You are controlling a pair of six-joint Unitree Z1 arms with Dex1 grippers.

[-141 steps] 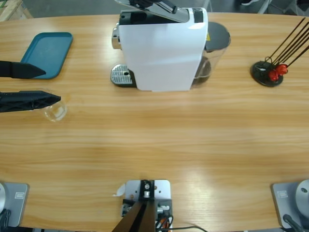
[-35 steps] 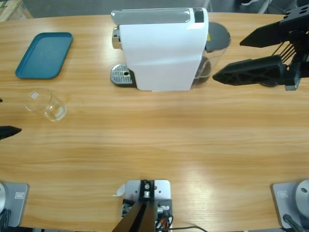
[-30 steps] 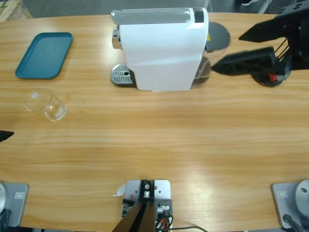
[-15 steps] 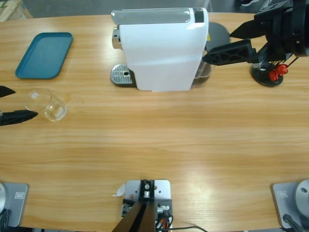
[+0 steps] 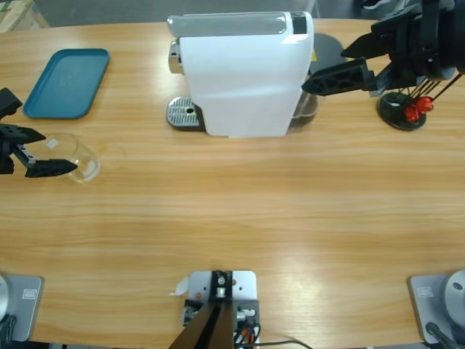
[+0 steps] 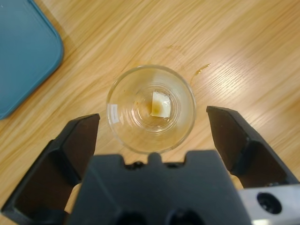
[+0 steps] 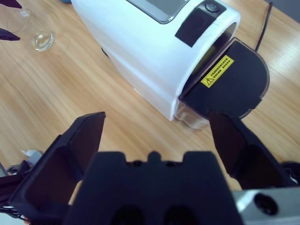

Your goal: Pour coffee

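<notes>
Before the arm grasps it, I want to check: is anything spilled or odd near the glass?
Yes. Thin brown marks stain the wooden table just beside the small clear glass tumbler, like dried coffee drips. The tumbler stands upright, holding a little tan liquid and a small white piece.

left gripper (image 5: 40, 153) – back at glass (image 5: 73, 156) | right gripper (image 5: 330, 65) – reached machine (image 5: 243, 73)

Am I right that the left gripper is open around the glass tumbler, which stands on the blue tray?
Not quite: the left gripper is open around the glass tumbler, but the tumbler stands on the wooden table beside the blue tray, as the left wrist view shows.
</notes>
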